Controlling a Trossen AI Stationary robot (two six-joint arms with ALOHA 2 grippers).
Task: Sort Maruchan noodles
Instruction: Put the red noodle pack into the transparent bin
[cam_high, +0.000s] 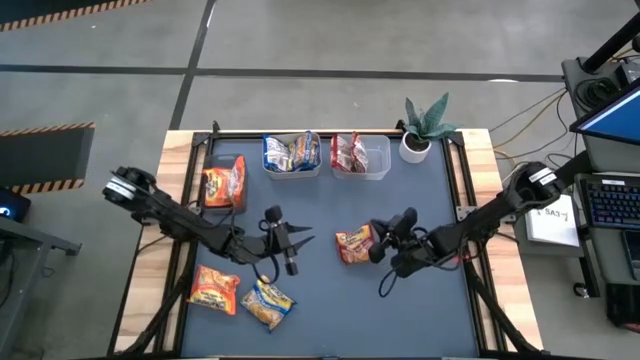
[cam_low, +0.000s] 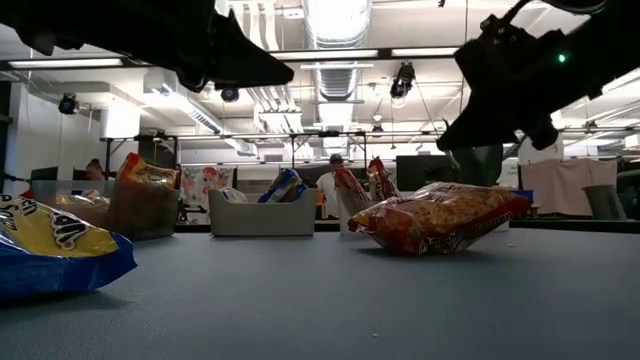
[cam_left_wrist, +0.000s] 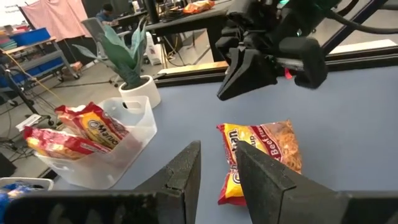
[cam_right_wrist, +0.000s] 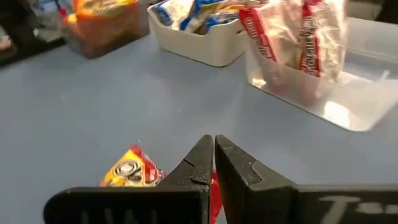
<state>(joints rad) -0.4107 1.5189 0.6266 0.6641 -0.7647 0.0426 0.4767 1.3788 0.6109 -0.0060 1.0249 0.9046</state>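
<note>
A red-orange Maruchan noodle packet (cam_high: 352, 243) (cam_left_wrist: 261, 155) lies flat on the blue mat near the middle. My right gripper (cam_right_wrist: 214, 140) hangs shut just above and to the right of it (cam_high: 376, 250), and a gap shows between the two in the low view. From the left, my left gripper (cam_left_wrist: 219, 148) points at the same packet. It stands open with nothing between its fingers, a short way left of the packet (cam_high: 300, 243). An orange packet (cam_high: 215, 288) and a yellow-and-blue packet (cam_high: 268, 303) lie flat near the front left.
Three tubs stand along the far edge: one with orange packets (cam_high: 222, 182), one with yellow-and-blue packets (cam_high: 292, 155), and a clear one with red packets (cam_high: 362, 156). A potted plant (cam_high: 425, 130) stands at the far right corner. Bare mat lies at the front right.
</note>
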